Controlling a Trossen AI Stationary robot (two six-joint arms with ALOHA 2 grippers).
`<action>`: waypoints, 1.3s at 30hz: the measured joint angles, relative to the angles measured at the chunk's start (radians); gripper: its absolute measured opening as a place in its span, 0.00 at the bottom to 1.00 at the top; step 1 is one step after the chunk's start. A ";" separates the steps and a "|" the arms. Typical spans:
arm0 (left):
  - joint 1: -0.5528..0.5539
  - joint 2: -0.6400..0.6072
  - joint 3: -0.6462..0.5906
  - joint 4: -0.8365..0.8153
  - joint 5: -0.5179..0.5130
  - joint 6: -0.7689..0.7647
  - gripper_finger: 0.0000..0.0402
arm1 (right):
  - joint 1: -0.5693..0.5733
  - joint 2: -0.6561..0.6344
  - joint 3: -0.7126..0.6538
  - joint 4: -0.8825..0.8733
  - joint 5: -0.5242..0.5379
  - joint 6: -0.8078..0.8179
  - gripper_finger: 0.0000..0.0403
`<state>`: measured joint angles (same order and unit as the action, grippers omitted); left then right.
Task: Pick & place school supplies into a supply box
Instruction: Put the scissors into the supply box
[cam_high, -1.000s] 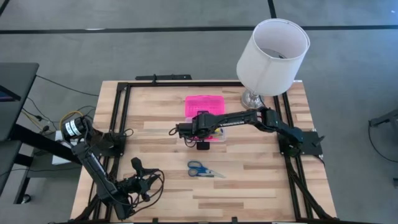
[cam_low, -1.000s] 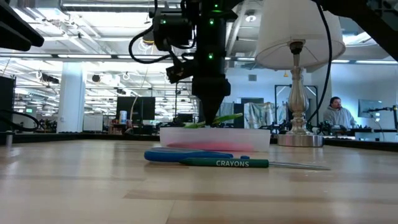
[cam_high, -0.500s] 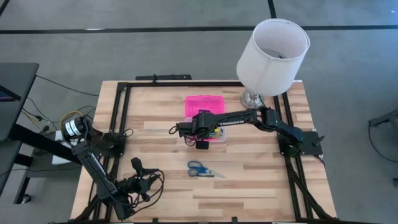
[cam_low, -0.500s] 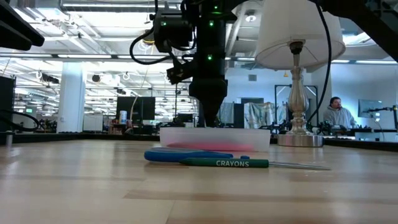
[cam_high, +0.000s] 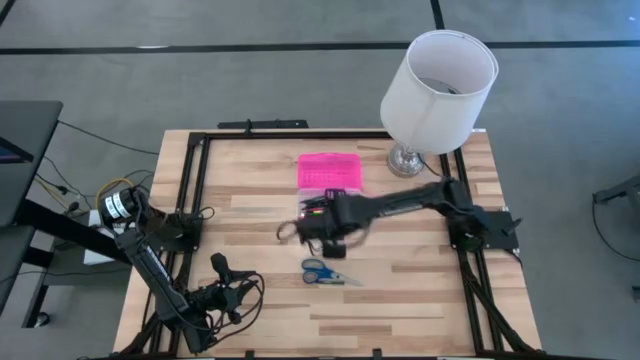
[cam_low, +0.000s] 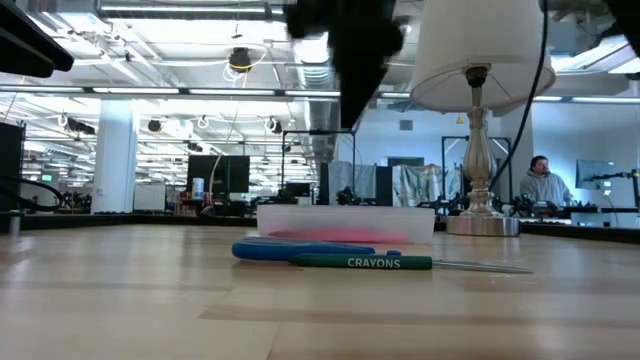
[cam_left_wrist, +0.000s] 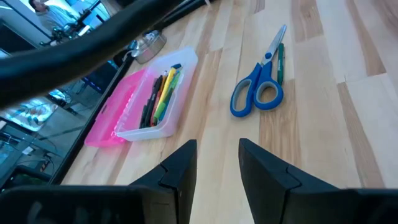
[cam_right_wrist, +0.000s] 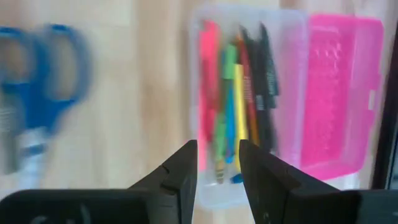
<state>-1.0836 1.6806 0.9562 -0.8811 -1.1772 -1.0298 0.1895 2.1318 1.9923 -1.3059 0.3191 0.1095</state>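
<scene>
From my station the only wording I can read is "CRAYONS", white capitals on the green pencil (cam_low: 365, 262) lying lower centre in the low view, beside the scissors (cam_low: 300, 250). The wrist and high views give me nothing legible.

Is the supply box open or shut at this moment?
Open. The pink lid lies flipped flat beside the clear base, and the pens inside lie uncovered.
</scene>
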 joint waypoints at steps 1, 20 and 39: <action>0.000 0.000 0.000 0.000 -0.005 0.000 0.28 | 0.026 -0.015 0.000 -0.004 -0.002 0.016 0.28; 0.120 0.001 0.000 0.053 -0.017 0.005 0.28 | 0.509 -0.050 -0.164 0.166 0.188 0.310 0.28; 0.322 0.030 0.000 0.681 0.239 0.620 0.28 | 0.803 -0.051 -0.400 -0.064 0.741 0.987 0.28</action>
<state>-0.7621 1.7104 0.9562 -0.2001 -0.9383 -0.4095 0.9921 2.0808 1.5921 -1.3694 1.0599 1.0962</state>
